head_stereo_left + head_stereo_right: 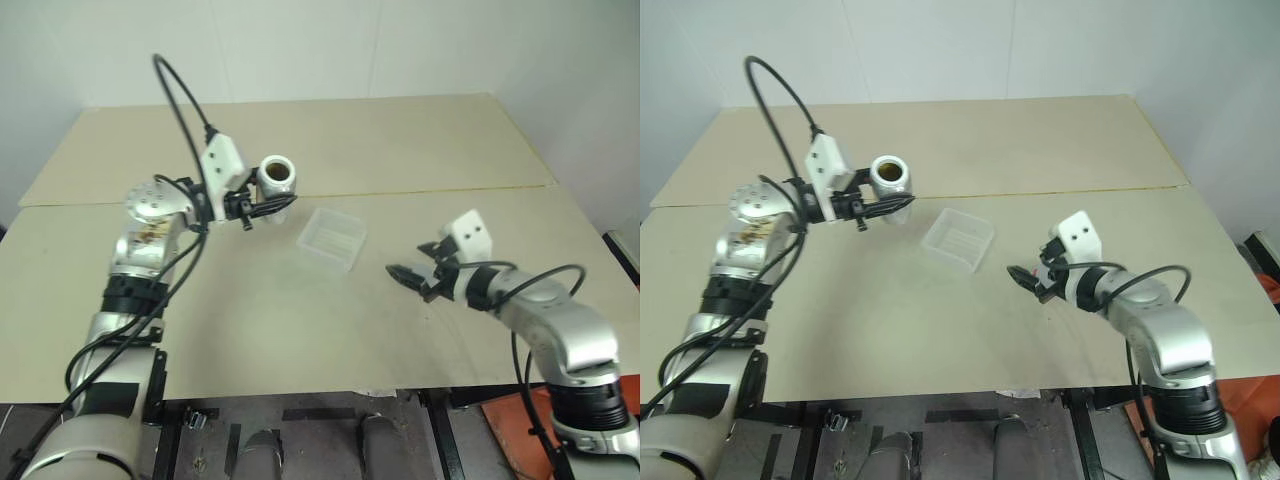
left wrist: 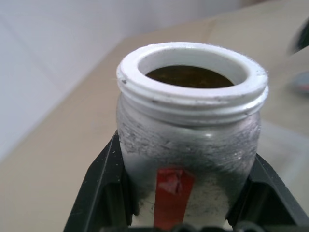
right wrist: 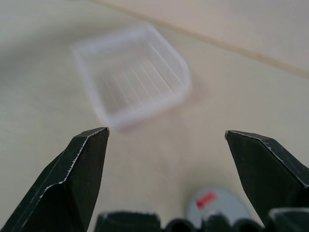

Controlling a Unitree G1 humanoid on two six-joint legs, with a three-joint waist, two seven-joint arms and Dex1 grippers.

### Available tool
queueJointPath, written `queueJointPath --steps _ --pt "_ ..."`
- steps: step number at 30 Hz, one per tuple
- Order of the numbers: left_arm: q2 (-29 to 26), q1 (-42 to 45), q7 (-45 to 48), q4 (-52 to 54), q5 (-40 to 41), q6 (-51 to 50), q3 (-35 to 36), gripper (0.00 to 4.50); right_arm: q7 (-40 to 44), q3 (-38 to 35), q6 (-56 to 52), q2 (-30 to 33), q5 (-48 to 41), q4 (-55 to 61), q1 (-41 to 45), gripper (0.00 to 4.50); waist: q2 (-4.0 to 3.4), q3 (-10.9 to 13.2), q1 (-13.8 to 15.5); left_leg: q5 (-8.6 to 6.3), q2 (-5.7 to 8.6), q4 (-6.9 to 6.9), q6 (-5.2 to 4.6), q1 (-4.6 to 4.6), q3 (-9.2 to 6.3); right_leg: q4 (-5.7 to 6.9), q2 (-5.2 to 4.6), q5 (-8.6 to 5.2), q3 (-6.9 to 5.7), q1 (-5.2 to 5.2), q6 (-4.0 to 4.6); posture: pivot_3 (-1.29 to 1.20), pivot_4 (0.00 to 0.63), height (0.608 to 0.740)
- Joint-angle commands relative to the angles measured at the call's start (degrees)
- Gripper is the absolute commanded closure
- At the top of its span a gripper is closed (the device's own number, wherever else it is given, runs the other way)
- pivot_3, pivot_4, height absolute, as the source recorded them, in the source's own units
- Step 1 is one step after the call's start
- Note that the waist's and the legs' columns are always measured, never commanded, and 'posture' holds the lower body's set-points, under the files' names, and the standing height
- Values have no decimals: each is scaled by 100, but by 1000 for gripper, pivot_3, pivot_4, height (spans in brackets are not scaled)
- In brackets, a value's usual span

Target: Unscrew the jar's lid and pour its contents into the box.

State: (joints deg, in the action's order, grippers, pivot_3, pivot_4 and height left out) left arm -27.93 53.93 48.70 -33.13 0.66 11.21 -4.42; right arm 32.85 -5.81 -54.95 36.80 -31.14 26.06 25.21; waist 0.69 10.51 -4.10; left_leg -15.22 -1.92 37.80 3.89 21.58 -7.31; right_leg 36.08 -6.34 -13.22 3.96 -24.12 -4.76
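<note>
I see left pincer (image 1: 268,206) clamped on the uncapped jar (image 1: 277,178); right pincer (image 3: 166,159) spread wide, empty, lid (image 3: 218,207) beneath, box (image 3: 133,72) ahead.

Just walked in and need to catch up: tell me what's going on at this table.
The left gripper holds the jar up above the table, lid already off, dark contents inside. The right gripper stands open low over the table, with the lid lying beneath it. The box sits empty between the arms. Nothing has been poured yet.
</note>
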Motion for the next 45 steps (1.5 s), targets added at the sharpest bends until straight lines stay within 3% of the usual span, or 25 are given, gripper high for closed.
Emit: queueJointPath --steps 1,5,7,10,16,26,32,34,39,43,45 --pt "-70 544 -1920 -774 -1654 1884 -586 2561 213 -247 -579 132 -690 370 320 21 1 0 30 0 1 0 0 1 0 -1 -1 0 0 1 0 0 150 740" --pt "-385 1330 -5128 -1666 -4549 2979 -2225 2561 192 -143 -985 260 -918 316 691 21 2 0 78 0 7 2 0 10 1 -8 -5 4 0 -1 -8 0 150 740" --pt "-432 1828 -6589 -2009 -5949 2725 -3226 2561 213 -139 -1088 327 -993 280 857 21 2 1 121 0 10 3 0 13 0 -7 -7 5 1 -3 -10 0 150 740" --pt "-254 2437 -8277 -2564 -7377 2104 -4422 2561 240 -134 -1094 367 -1053 304 989 21 2 1 175 0 12 3 0 17 1 -7 -8 7 1 -3 -14 0 150 740" --pt "458 2866 -8741 -3372 -8220 1299 -5402 2561 39 -206 -1026 148 -1282 586 957 21 2 1 204 0 14 3 1 44 1 7 -9 9 -3 -17 -20 0 150 740" --pt "693 2953 -8821 -3650 -8092 1241 -5540 2561 -379 -305 -952 -6 -1392 833 710 21 4 1 203 3 13 3 5 45 2 5 -10 9 -2 -21 -19 0 150 740" --pt "514 2765 -8444 -3607 -7428 1605 -5066 2561 -243 -293 -889 201 -1346 755 705 21 4 2 201 4 14 3 8 47 2 8 -11 9 -3 -22 -20 0 150 740" --pt "419 2637 -7816 -3652 -6627 1985 -4462 2561 -159 -303 -827 322 -1308 686 738 21 4 2 192 5 14 3 9 46 2 7 -11 10 -3 -22 -20 0 150 740" --pt "202 2042 -4818 -3491 -3757 2716 -2356 2561 169 -281 -562 696 -1180 445 799 21 3 2 158 12 12 2 22 43 4 5 -12 10 -3 -21 -19 0 150 740" --pt "333 1479 -2195 -2533 -1368 1272 -779 2561 440 -241 -361 961 -1099 279 828 21 2 1 150 12 11 3 22 44 5 12 -13 10 -2 -20 -19 0 150 740" --pt "318 1150 -1350 -1864 -511 308 -249 2561 543 -229 -277 1056 -1055 193 854 21 2 1 142 11 11 4 20 46 2 11 -13 10 -3 -18 -19 0 150 740"
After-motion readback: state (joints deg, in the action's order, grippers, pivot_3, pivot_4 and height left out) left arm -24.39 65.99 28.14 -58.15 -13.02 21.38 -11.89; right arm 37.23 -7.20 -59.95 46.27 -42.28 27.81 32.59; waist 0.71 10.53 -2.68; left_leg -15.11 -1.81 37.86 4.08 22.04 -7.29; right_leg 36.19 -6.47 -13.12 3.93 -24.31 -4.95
